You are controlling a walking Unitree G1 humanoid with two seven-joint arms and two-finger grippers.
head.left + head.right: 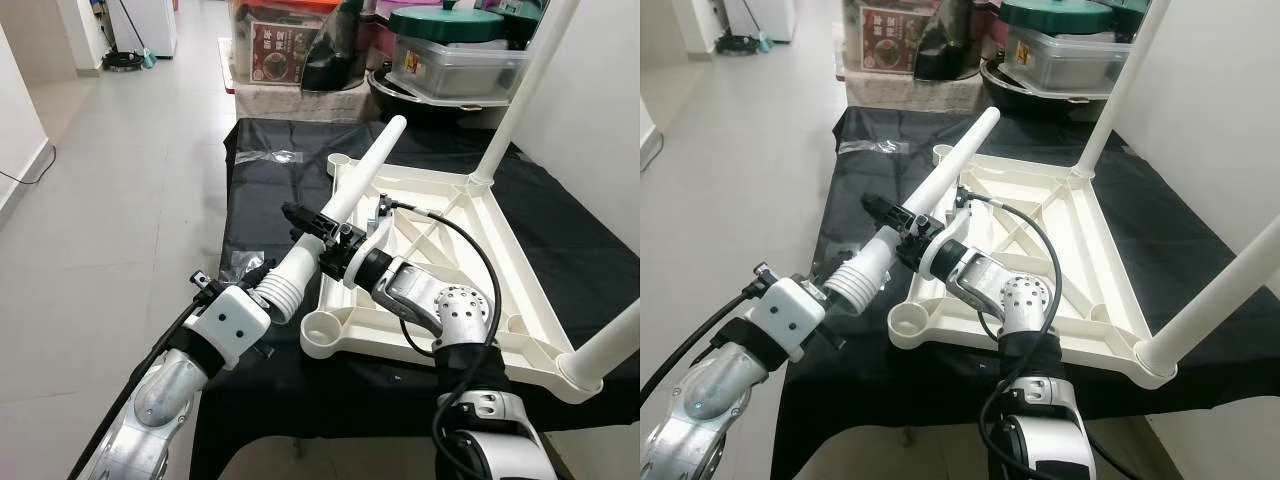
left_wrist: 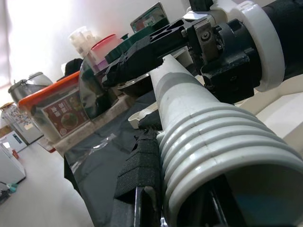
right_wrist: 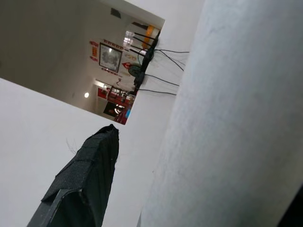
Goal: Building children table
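The left gripper (image 1: 270, 265) has its jaws clamped on, and the right gripper (image 1: 335, 238) has its jaws open around, the white table leg (image 1: 362, 185), held above the upside-down tabletop (image 1: 470, 270) on the black counter (image 1: 260, 170).

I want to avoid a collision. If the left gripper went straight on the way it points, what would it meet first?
Probably the right gripper, which is open around the same white plastic table leg just ahead of the left gripper. Depth is unclear.

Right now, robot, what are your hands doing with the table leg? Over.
Left gripper shut on loose white leg, right gripper open around it. Upturned tabletop has two legs fitted; near-left socket empty. Nothing blocking.
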